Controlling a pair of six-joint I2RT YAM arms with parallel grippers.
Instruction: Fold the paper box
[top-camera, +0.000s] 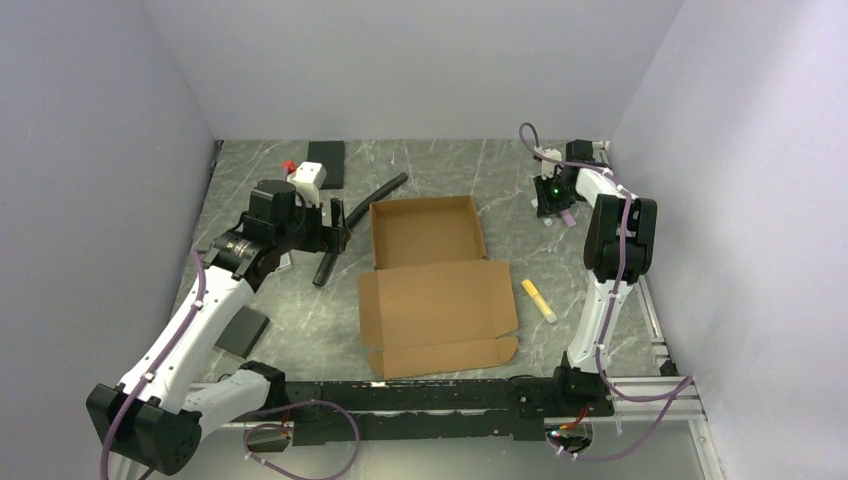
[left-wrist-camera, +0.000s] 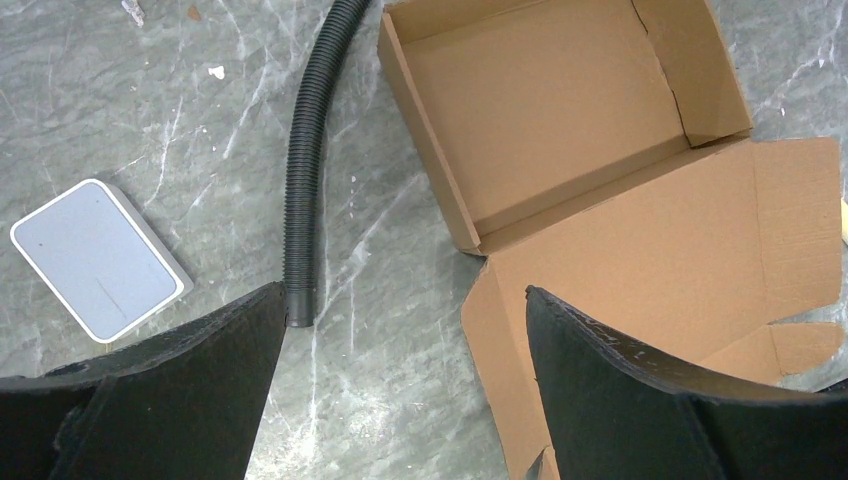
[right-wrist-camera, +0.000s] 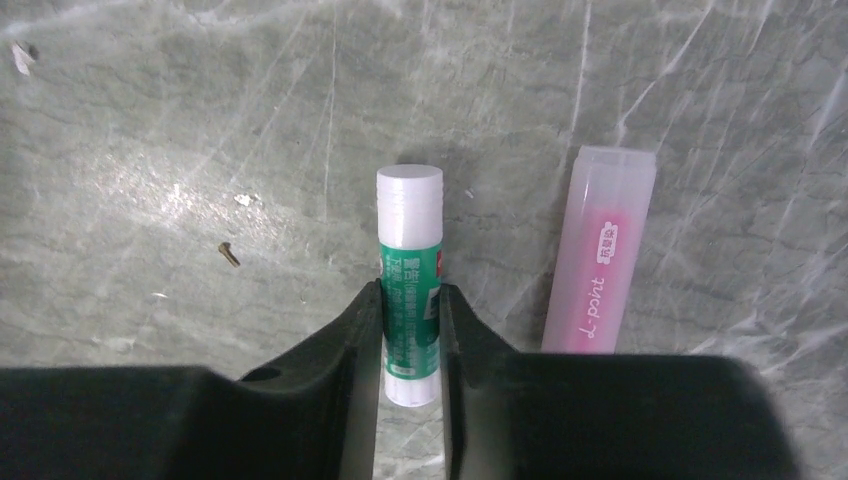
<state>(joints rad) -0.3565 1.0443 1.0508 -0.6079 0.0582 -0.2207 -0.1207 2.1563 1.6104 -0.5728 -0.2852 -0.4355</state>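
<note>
The glue stick has a white cap and a green label with white characters and a red patch, too small to read. The right gripper pinches it, one finger pressed on each side of the label, near the table's far right corner. Just beside the stick, apart from it, lies a pink tube. Its print seems to read "point", below a small white mark I cannot make out.

The box sits in the middle of the table. Its tray, walls up, faces the far edge, and its lid and flaps lie flat toward the near edge. No print shows on the cardboard.

The left gripper hangs spread wide over bare table by the box's left side, holding nothing. A black ribbed hose lies between it and the tray, and a flat grey pad with a white rim lies left of the hose. A yellow stick lies right of the lid. A black block rests at the far edge.
</note>
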